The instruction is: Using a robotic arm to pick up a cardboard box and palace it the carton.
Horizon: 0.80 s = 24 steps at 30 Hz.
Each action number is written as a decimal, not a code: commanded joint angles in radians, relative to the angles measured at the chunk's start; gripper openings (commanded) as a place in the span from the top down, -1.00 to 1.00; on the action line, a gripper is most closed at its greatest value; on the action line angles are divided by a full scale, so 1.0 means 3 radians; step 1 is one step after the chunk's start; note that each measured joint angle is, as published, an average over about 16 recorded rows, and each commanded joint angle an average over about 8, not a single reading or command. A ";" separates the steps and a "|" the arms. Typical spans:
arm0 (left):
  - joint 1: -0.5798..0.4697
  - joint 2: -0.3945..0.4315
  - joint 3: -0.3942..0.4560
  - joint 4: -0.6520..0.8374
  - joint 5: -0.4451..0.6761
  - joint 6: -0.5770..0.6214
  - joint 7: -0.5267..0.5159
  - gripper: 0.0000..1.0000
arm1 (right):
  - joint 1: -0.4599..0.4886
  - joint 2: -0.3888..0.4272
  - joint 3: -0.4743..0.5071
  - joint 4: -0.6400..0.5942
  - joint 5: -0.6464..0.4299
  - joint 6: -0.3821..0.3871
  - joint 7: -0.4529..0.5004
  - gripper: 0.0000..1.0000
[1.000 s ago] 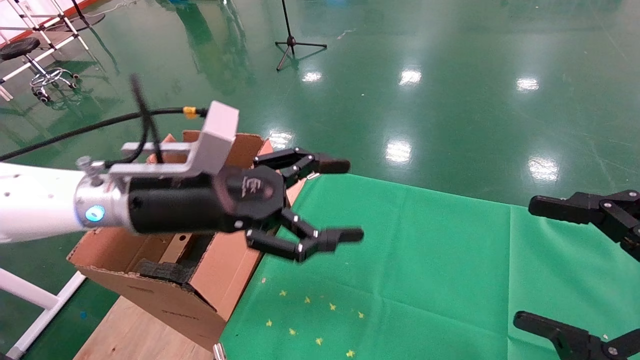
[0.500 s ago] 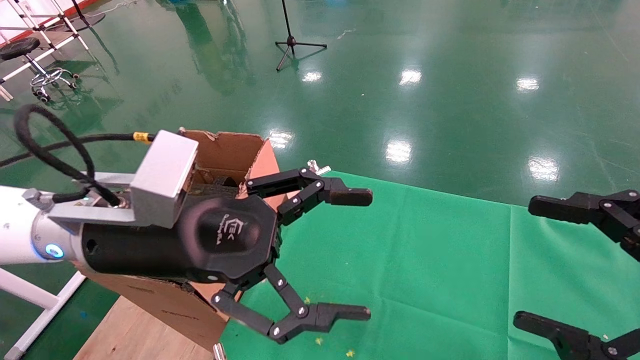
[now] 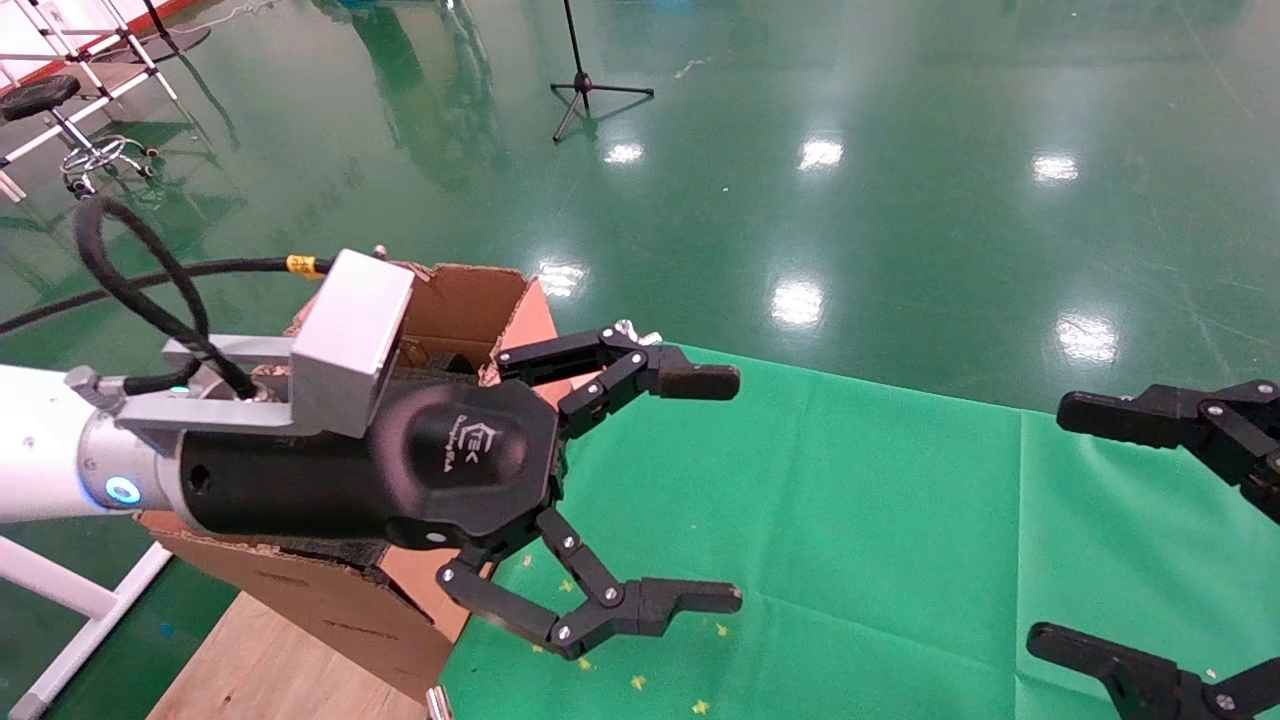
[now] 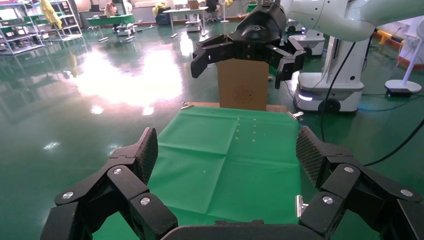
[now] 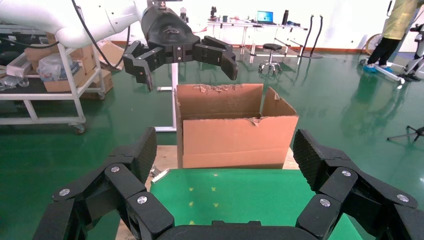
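Observation:
My left robotic arm (image 3: 60,470) reaches in from the left. Its gripper (image 3: 736,490) is open wide and empty, held above the green cloth just right of the carton (image 3: 470,300). The carton is large, brown and open-topped with a ragged torn edge. The arm hides most of its inside. The right wrist view shows the carton (image 5: 235,135) side-on with my left gripper (image 5: 187,70) above it. The small cardboard box shows in the left wrist view. My right gripper (image 3: 1047,525) is open and empty at the table's right side, and shows too in the left wrist view (image 4: 247,55).
A green cloth (image 3: 850,500) with small yellow marks covers the table. The carton stands on a wooden board (image 3: 260,660) at the left end. A second upright brown box (image 4: 243,90) with a round print stands beyond the right gripper. A tripod (image 3: 585,85) stands on the floor.
My left gripper has moved from over the carton toward the near side and right, and turned. In the last half second it sank slightly. The right gripper has not moved.

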 commanded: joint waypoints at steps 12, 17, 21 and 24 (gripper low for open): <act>-0.0016 0.0003 0.0017 0.0021 0.0019 -0.0014 -0.0007 -1.00 | 0.0000 0.0000 0.0000 0.0000 0.0001 -0.0001 0.0000 -1.00; -0.0019 0.0004 0.0019 0.0024 0.0022 -0.0015 -0.0008 -1.00 | 0.0000 0.0000 0.0000 0.0000 0.0001 -0.0001 0.0000 -1.00; -0.0020 0.0004 0.0020 0.0025 0.0024 -0.0016 -0.0009 -1.00 | 0.0000 0.0000 0.0001 0.0000 0.0001 -0.0001 0.0000 -1.00; -0.0021 0.0005 0.0021 0.0026 0.0025 -0.0017 -0.0009 -1.00 | 0.0000 0.0000 0.0001 0.0000 0.0001 0.0000 0.0000 -1.00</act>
